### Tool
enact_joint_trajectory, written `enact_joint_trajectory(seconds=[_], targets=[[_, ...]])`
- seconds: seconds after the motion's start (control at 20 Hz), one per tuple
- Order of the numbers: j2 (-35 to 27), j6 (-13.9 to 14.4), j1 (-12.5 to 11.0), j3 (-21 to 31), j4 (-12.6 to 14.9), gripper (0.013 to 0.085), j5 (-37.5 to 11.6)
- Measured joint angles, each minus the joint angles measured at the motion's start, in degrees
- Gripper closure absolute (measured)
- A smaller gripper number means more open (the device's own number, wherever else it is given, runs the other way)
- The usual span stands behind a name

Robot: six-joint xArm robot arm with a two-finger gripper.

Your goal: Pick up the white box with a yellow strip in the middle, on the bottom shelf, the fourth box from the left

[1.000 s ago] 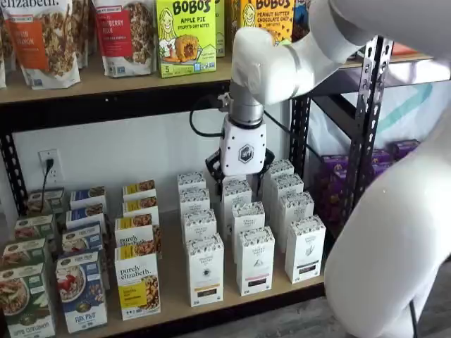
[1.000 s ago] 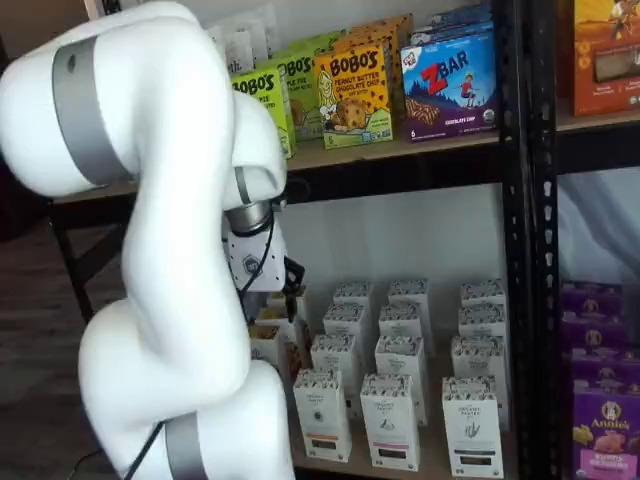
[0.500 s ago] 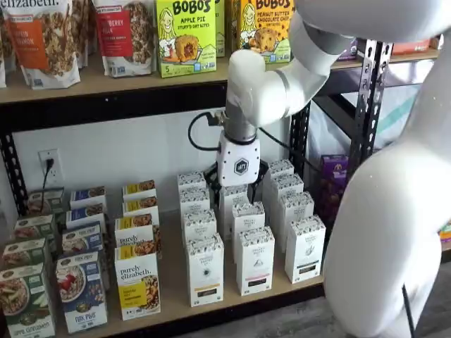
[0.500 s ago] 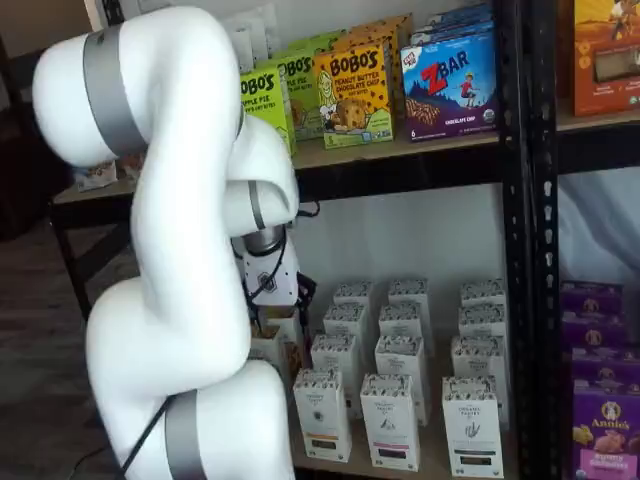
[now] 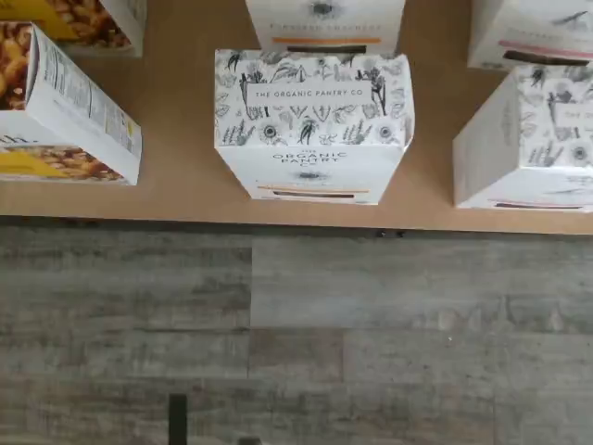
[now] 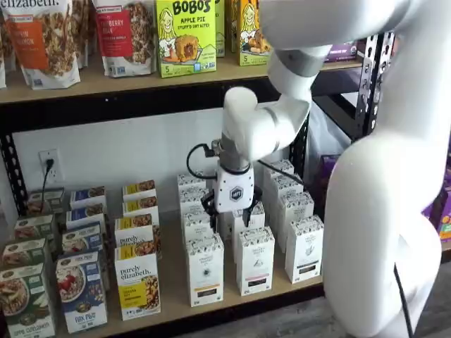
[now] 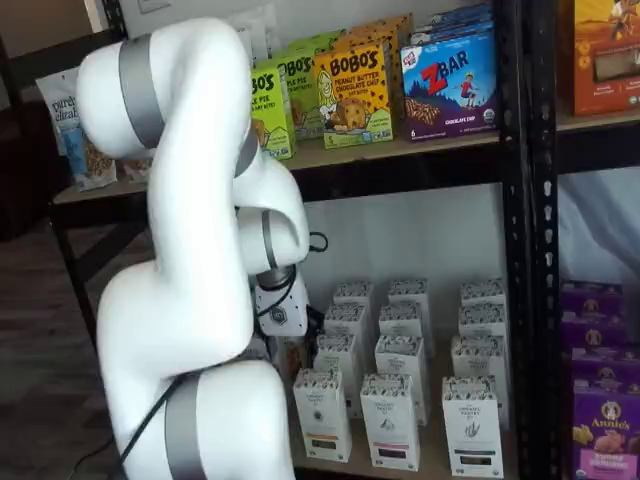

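The white box [image 6: 205, 271] stands at the front of its column on the bottom shelf [image 6: 173, 299], with a speckled top band and a thin yellowish strip low on its front. In the wrist view it [image 5: 313, 130] sits centred, at the board's front edge. It also shows in a shelf view [image 7: 322, 412]. My gripper [image 6: 228, 213] hangs above the white cartons behind and slightly right of that box. Its black fingers show a gap and hold nothing.
A purely elizabeth box [image 6: 137, 283] stands just left of the white box. Another white carton [image 6: 255, 259] stands just right of it. More white cartons fill the rows behind. Wood-look floor [image 5: 296, 343] lies below the shelf edge. A black upright [image 6: 368, 105] stands on the right.
The arm has come down and forward. The gripper moved from over the back rows to lower over the middle rows, nearer the shelf's front.
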State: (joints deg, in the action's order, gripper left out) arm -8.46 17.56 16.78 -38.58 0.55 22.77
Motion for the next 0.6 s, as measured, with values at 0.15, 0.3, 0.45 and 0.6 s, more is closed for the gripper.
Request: enact_joint_trajectory(seconds=[0.15,0.3,0.45,0.6], targets=[[-4.21,0.55,-0.01,-1.07,0.67,0.0130,-3.71],[-7.94,1.20,-0.40,-2.70,1.79,0.0130,-6.30],[-11.29,0.85,-0.98,-4.83,2.03,0.0130,-7.79],[-14.28,-0.23,-1.45,-7.25,1.39,0.0130,-8.21]])
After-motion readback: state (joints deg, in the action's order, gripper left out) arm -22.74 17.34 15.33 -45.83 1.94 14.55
